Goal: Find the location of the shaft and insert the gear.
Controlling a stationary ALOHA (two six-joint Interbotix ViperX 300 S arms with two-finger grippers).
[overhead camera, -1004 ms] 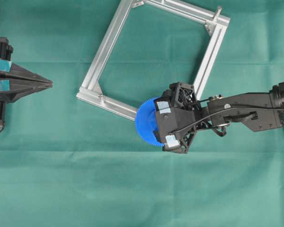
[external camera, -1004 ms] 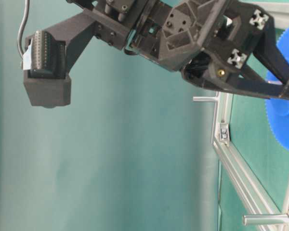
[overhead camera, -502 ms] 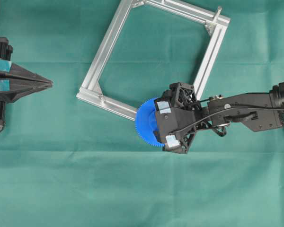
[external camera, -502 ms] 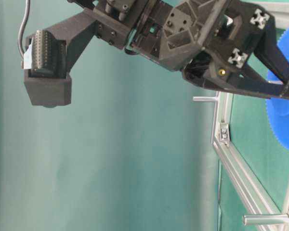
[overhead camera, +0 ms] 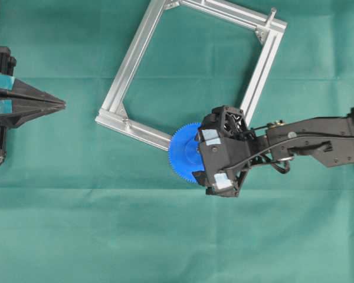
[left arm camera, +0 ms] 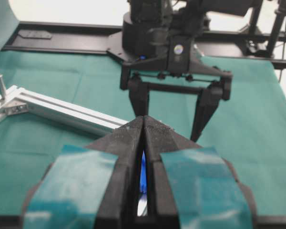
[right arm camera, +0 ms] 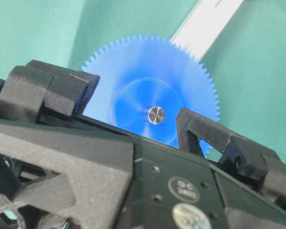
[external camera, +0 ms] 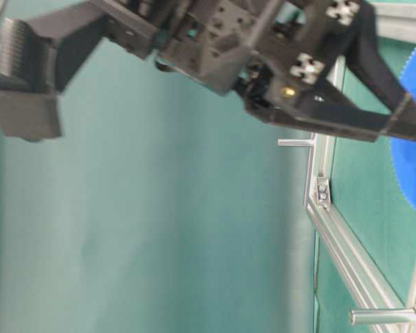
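The blue gear [overhead camera: 182, 152] lies flat at the lower corner of the aluminium frame [overhead camera: 135, 53]. In the right wrist view the gear [right arm camera: 148, 71] shows the silver end of the shaft [right arm camera: 156, 115] in its centre hole. My right gripper [overhead camera: 199, 156] stands open just above the gear's right part, its fingers overlapping the rim in view. From the left wrist view its two black fingers [left arm camera: 205, 109] hang wide apart. My left gripper [overhead camera: 64, 104] stays at the far left, shut, nothing in it.
A longer bare pin [overhead camera: 272, 13] stands on the frame's top right corner, also seen as a pin [left arm camera: 0, 83] from the left wrist. The table-level view shows two pins [external camera: 295, 143] [external camera: 381, 317] sticking out of the frame. Green cloth covers the table.
The right gripper's fingers have spread wider and the hand has drawn back a little from the gear. The gear stays on the frame corner. The left arm has not moved.
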